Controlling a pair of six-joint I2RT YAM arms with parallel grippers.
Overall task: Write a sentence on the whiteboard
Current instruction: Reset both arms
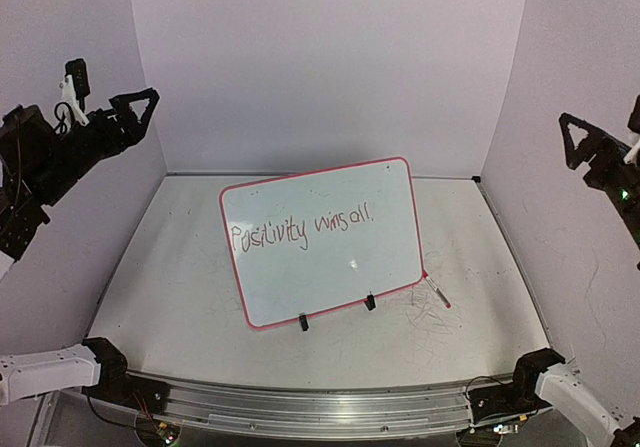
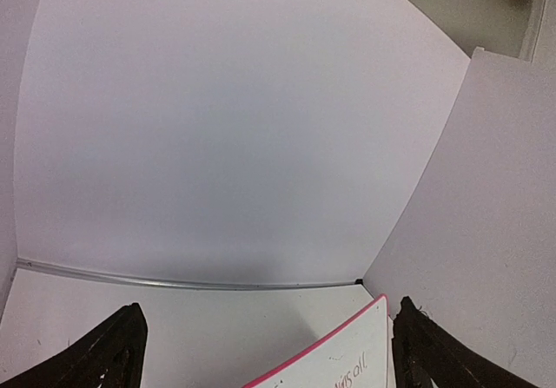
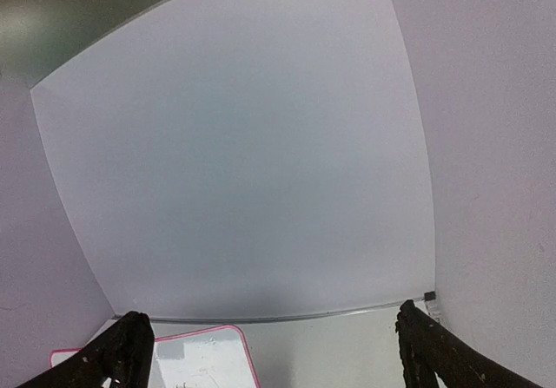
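White, scuffed worktop fills the floor of a pale-walled enclosure, and the whiteboard sits near its centre, propped up and turned slightly so its top edge rises toward 1 o'clock. Its glossy face is bordered by a thin red-pink rim with rounded corners. The left end effector hangs in the air at about 10 o'clock, well apart from the board, with its fingers spread wide and nothing between them. In its wrist view the back wall, the worktop and a corner of the board show in the gap. The right end effector hangs at about 2 o'clock by the side wall, also well clear, and its fingers are likewise spread wide and hold nothing. The sentence, in thin red-purple handwriting, runs in one line across the upper half of the board and reads "Positivity wins all". A marker lies flat on the worktop just beside the board's corner at 4 o'clock. Two small black feet clip the board's edge at 6 o'clock.
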